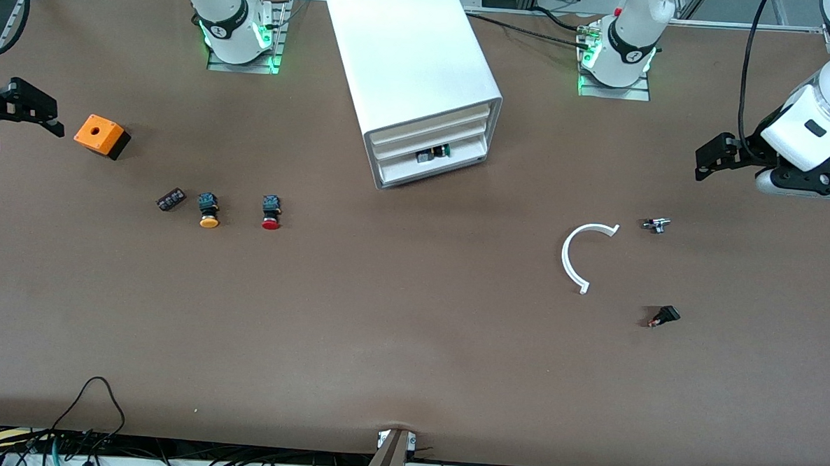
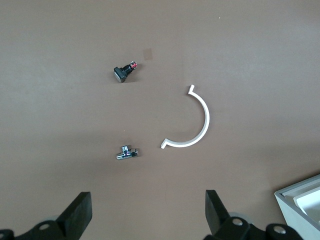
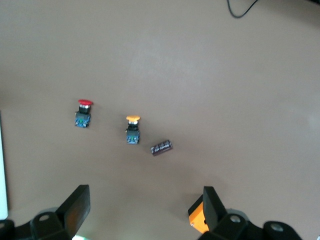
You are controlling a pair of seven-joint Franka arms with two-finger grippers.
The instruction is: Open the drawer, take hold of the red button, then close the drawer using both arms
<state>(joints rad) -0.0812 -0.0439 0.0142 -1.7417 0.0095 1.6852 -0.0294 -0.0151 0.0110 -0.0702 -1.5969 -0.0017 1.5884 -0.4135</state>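
The white cabinet stands at the middle of the table between the two arm bases. Its middle drawer looks shut. The lowest drawer holds a green-black part. The red-capped button lies on the table toward the right arm's end, nearer the front camera than the cabinet; it also shows in the right wrist view. My right gripper is open and empty beside the orange box, its open jaws seen in the right wrist view. My left gripper is open and empty at the left arm's end, also in its wrist view.
A yellow-capped button and a small black part lie beside the red one. An orange box sits near the right gripper. A white arc, a small metal part and a small black part lie toward the left arm's end.
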